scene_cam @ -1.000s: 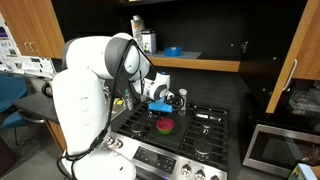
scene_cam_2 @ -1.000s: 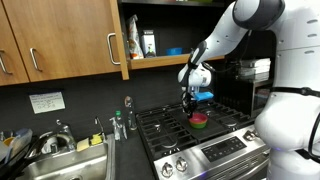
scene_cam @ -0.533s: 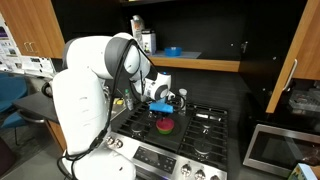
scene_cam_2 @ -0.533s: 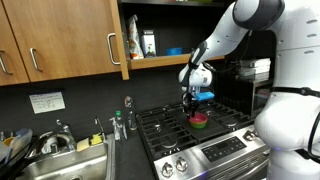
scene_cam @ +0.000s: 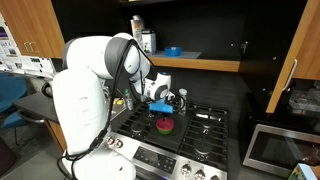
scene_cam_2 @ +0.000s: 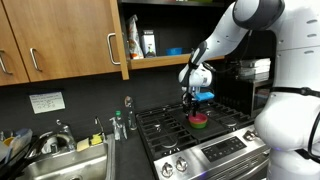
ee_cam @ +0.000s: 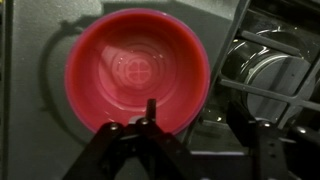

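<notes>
I see claw (ee_cam: 205, 128) with jaws apart, gripping nothing. Directly below: round glossy red bowl (ee_cam: 135, 70), smooth rim beneath jaws. Beside it: dark barred stove grate (ee_cam: 270, 96).

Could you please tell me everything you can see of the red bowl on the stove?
The red bowl is round, glossy, plastic-looking, with moulded rings in its bottom, and empty. It sits upright on a green thing upon the stove's flat middle. The claw hangs open just above it.
</notes>
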